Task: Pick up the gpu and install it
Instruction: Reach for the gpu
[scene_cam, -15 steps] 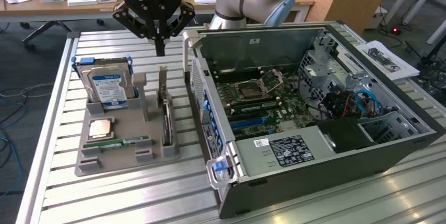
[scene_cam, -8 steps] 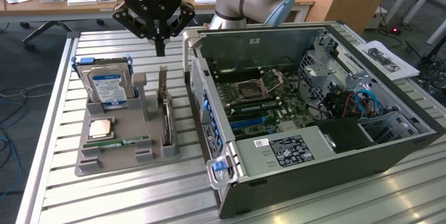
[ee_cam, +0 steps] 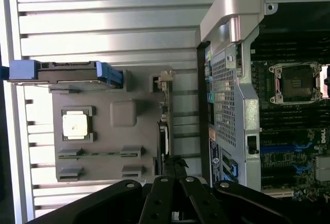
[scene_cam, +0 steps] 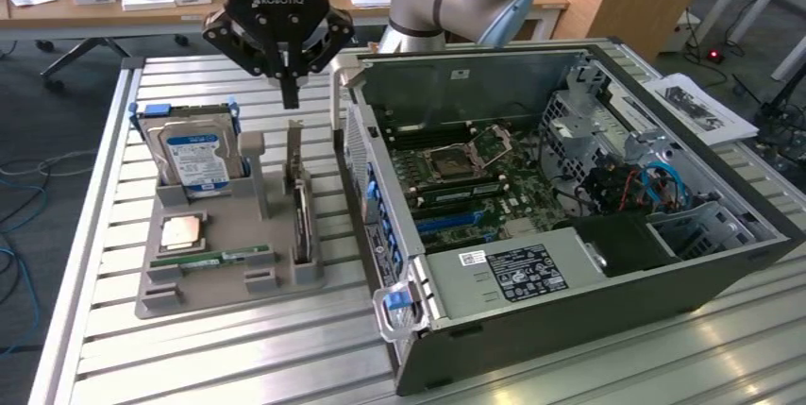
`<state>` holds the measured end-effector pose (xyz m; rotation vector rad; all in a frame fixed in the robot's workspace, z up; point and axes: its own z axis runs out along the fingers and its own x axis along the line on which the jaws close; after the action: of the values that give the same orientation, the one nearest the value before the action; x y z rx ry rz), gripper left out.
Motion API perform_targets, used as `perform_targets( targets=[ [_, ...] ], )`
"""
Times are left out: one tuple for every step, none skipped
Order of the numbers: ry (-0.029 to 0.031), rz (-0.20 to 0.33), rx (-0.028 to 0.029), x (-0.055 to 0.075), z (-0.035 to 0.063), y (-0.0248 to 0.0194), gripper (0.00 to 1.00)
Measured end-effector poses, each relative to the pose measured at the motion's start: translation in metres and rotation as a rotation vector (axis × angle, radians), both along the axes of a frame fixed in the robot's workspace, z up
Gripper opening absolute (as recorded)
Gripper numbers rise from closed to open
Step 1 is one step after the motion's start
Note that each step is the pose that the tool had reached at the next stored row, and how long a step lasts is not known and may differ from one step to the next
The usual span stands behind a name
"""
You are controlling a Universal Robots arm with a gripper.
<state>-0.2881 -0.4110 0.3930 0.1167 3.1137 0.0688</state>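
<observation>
- Nearest in the exterior view, the gpu (scene_cam: 300,207) is being kept standing on its long edge in a slot of the grey holder tray (scene_cam: 221,303). It sits on the side of the tray closest to the open computer case (scene_cam: 705,263).
- A green memory stick (scene_cam: 211,257) is being held on its long edge and a processor chip (scene_cam: 183,230) flat in the same tray. A hard drive (scene_cam: 195,155) is being propped upright further back. None of these should be disturbed.
- The step in hand is judged to be the approach for the pick. It is being done well if the fingers are lined up across the card's thin top edge, so that one falls on each face. The line of travel should be kept clear of the tray's posts and the case wall just beside the card.
- The card looks thin and stiff, so a centred, square pinch is being called for.
- Further back, the gripper (scene_cam: 290,93) is being held above the tray, roughly in line with the card and apart from it.
- Its fingers are being pressed together with nothing between them. Nothing is being touched.
</observation>
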Motion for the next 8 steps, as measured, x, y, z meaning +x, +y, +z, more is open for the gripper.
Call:
perform_targets(
  targets=[
    [0.0,0.0,0.0,0.0,0.0,-0.0019,0.11],
    [0.0,0.0,0.0,0.0,0.0,-0.0036,0.11],
    [0.0,0.0,0.0,0.0,0.0,-0.0055,0.11],
    [0.0,0.0,0.0001,-0.001,0.0,-0.0073,0.11],
    [0.0,0.0,0.0,-0.001,0.0,-0.0091,0.11],
    [0.0,0.0,0.0,-0.001,0.0,-0.0109,0.11],
    [0.0,0.0,0.0001,-0.001,0.0,-0.0126,0.11],
    [0.0,0.0,0.0,-0.001,0.0,-0.0142,0.11]
  ],
)
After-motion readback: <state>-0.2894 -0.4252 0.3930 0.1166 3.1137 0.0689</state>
